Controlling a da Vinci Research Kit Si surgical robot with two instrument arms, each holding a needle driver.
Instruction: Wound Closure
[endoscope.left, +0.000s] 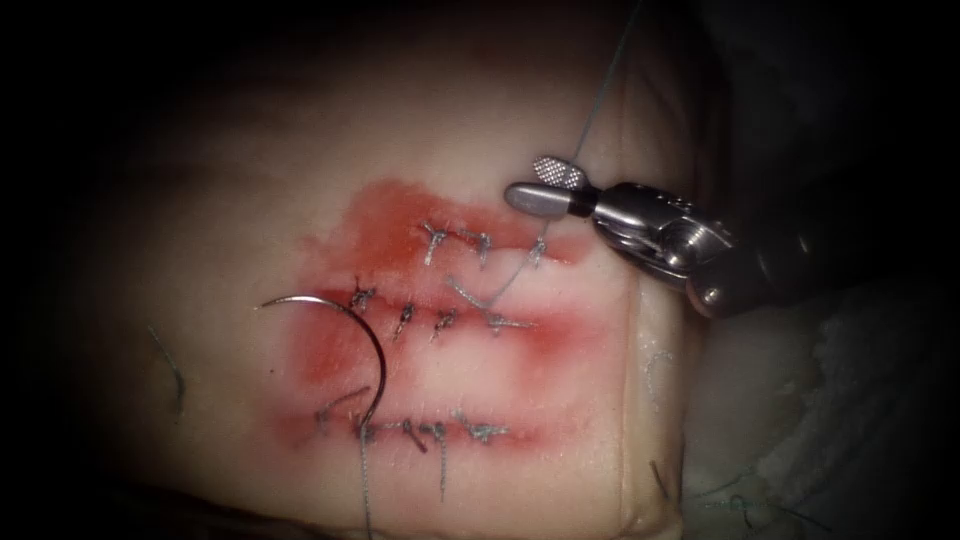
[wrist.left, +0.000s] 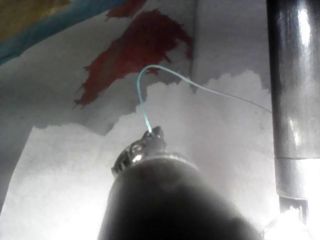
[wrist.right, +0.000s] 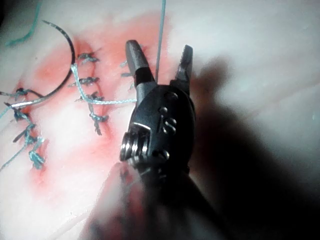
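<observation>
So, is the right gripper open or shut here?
Open. The right gripper has its jaws spread with the thread running between them unclamped; it holds nothing. The needle lies free on the tissue.

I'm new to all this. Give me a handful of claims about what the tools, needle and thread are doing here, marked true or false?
1. The right gripper is open, holding nothing. True; the thread runs between its jaws.
2. The needle is held in the right gripper. False: it lies free on the tissue.
3. The left gripper holds thread. True.
4. The tissue bears one stitched line. False: three stitched lines show.
5. The needle lies near the left ends of the stitched lines. True.
</observation>
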